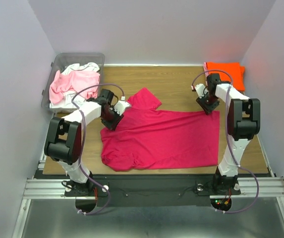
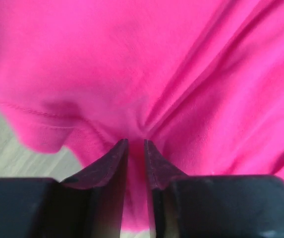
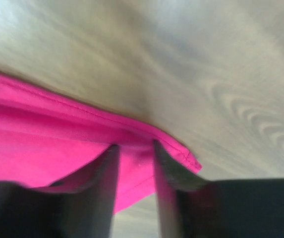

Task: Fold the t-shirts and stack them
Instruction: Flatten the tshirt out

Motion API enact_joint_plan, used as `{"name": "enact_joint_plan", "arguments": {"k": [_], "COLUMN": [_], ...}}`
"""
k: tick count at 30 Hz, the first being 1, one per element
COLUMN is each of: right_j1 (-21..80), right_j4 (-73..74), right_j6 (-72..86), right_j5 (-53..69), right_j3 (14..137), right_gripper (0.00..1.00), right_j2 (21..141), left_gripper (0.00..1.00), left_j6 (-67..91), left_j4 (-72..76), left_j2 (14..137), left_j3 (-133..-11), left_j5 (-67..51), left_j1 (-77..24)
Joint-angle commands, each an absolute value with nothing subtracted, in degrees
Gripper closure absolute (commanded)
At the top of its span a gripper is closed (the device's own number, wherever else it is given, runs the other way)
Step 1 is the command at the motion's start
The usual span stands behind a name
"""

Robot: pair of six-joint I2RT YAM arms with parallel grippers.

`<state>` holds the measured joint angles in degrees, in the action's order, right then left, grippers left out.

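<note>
Top view: the magenta t-shirt (image 1: pixel 166 136) lies spread mid-frame on the wooden table (image 1: pixel 171 79). The left gripper (image 1: pixel 113 118) is at its upper-left edge, and the right gripper (image 1: pixel 208 105) is at its upper-right corner.
Left wrist view: the jaws are opening over bunched magenta fabric at lower centre.
Right wrist view: the jaws straddle the hem corner, and they are opening.

Spread t-shirt (image 1: pixel 166 136) lies on table (image 1: pixel 171 79) centre; bin (image 1: pixel 62 62) far-left, folded t-shirt (image 1: pixel 228 72) far-right.

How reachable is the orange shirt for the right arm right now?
Probably, yes. The orange shirt lies just beyond the right arm, with nothing lying between. But its jaws are still opening at a corner of the pink shirt, so it would need to lift clear first.
</note>
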<state>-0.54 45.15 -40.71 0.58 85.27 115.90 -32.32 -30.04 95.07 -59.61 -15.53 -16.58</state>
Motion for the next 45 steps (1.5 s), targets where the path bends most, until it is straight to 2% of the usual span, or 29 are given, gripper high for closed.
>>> {"name": "enact_joint_plan", "arguments": {"k": [1,2,7,15,19,21,30,42,45], "right_j1": [-0.7,-2.01,-8.07,-16.08,-17.58,-17.67,-17.67,-17.67,-17.58], "right_j4": [41.66,41.75,42.97,45.0,45.7,45.62,45.61,45.61,45.62], "right_j6": [-40.69,-40.26,-39.46,-35.6,-34.45,-33.93,-32.52,-31.81,-32.78], "right_j5": [7.1,7.9,10.72,12.92,14.24,14.76,18.1,20.91,21.79], "right_j3": [87.1,87.01,88.24,91.58,92.72,92.81,93.69,94.22,92.47], "right_gripper": [0.53,0.47,0.44,0.39,0.38,0.36,0.33,0.34,0.36], "right_j2": [110.58,109.26,106.35,111.44,113.99,115.57,120.23,123.31,121.82], "left_gripper": [0.57,0.55,0.46,0.34,0.33,0.3,0.29,0.29,0.34], "left_j6": [-29.28,-28.57,-25.58,-18.73,-17.49,-17.14,-17.84,-18.55,-18.81], "left_j4": [-33.76,-31.84,-26.29,-24.52,-22.42,-21.36,-19.34,-21.09,-21.88], "left_j2": [92.98,93.95,107.27,127.69,132.8,134.64,139.3,144.93,145.63], "left_j3": [-73.71,-76.44,-95.83,-121.61,-124.36,-124.19,-124.1,-129.9,-130.69], "left_j5": [-21.18,-21.62,-22.76,-24.61,-24.35,-24.17,-22.32,-17.14,-16.35], "left_j1": [-15.91,-15.91,-15.91,-16.26,-16.79,-17.22,-20.03,-23.2,-23.73]}}
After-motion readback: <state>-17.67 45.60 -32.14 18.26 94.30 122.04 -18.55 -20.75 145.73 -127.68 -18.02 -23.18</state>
